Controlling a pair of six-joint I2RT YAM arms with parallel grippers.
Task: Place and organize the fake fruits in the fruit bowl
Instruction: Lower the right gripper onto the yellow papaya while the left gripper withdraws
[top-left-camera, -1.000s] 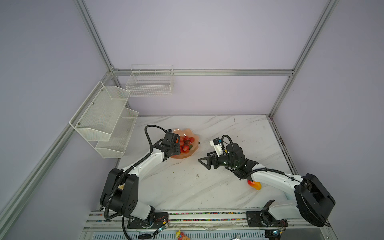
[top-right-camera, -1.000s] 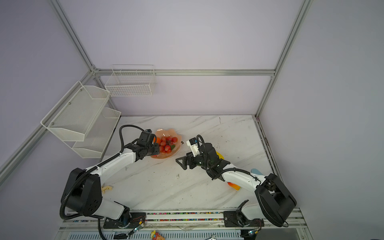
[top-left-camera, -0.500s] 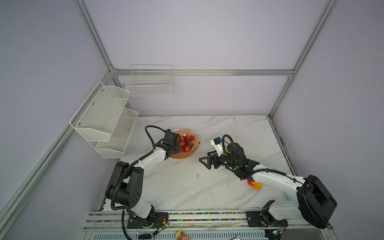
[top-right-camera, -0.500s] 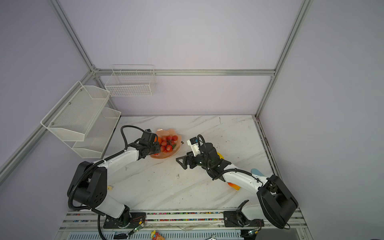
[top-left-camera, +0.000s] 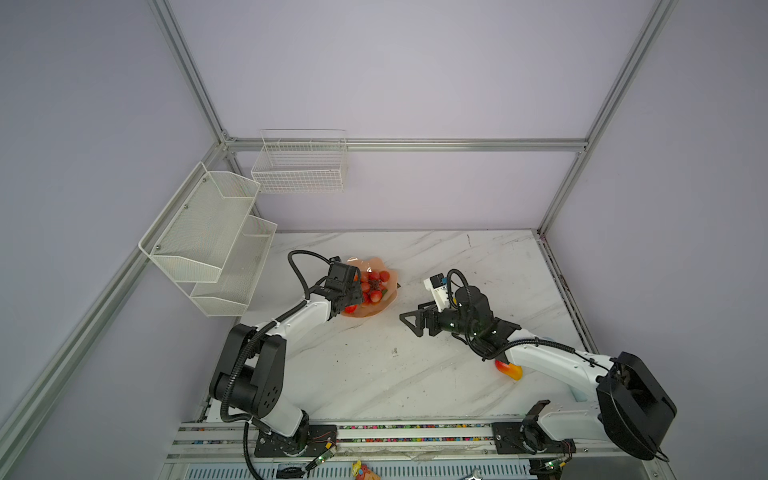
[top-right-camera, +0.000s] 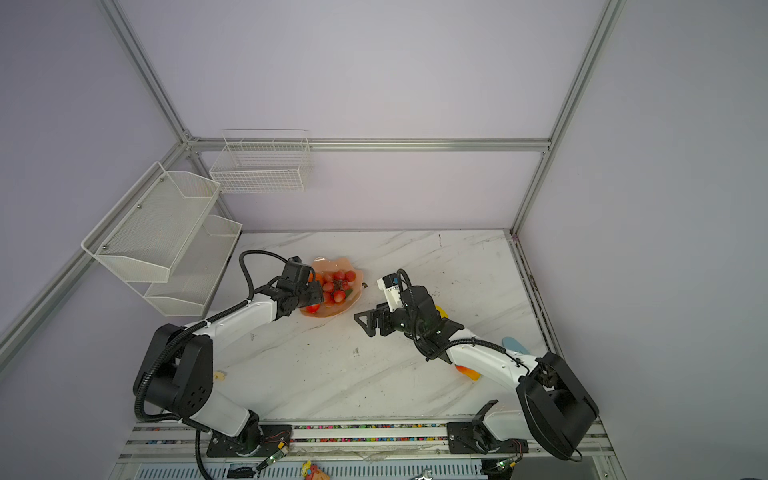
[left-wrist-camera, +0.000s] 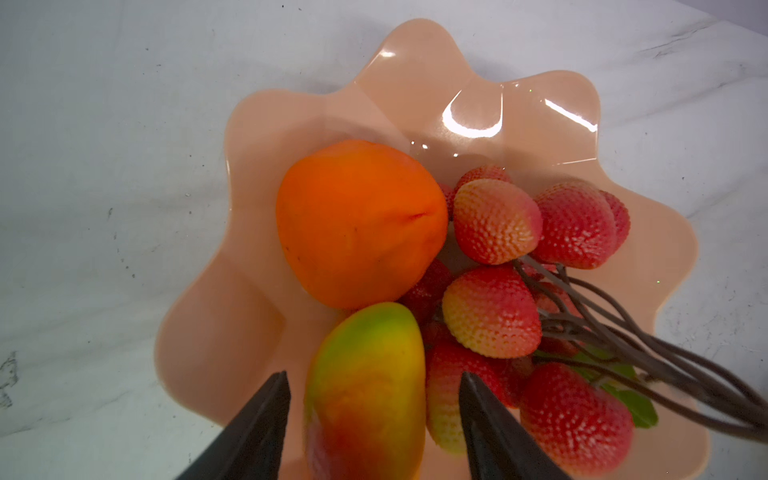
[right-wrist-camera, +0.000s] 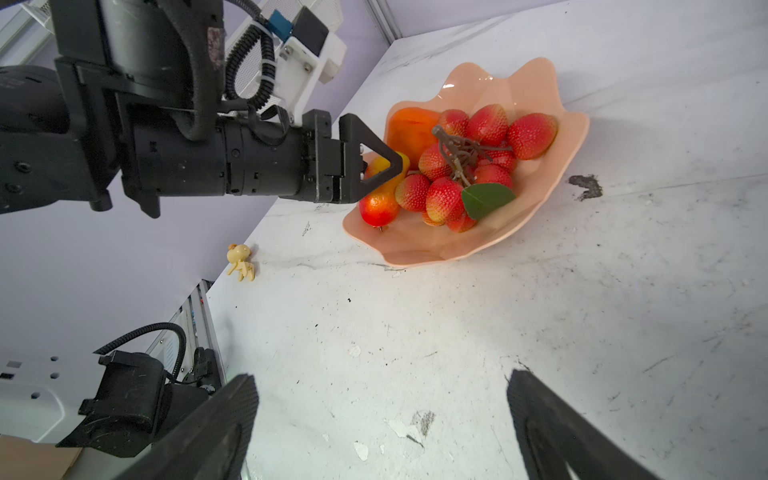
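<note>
Left jaws flank the mango (left-wrist-camera: 365, 395), untouched, in the bowl (left-wrist-camera: 249, 282).

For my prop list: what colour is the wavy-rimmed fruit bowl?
The glossy wavy-rimmed bowl is peach-pink; the left wrist view shows it best.

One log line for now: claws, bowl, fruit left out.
left claw: open around mango in fruit bowl | right claw: open, empty, beside bowl | also in bowl: orange, red fruit bunch | outside bowl: second mango
</note>
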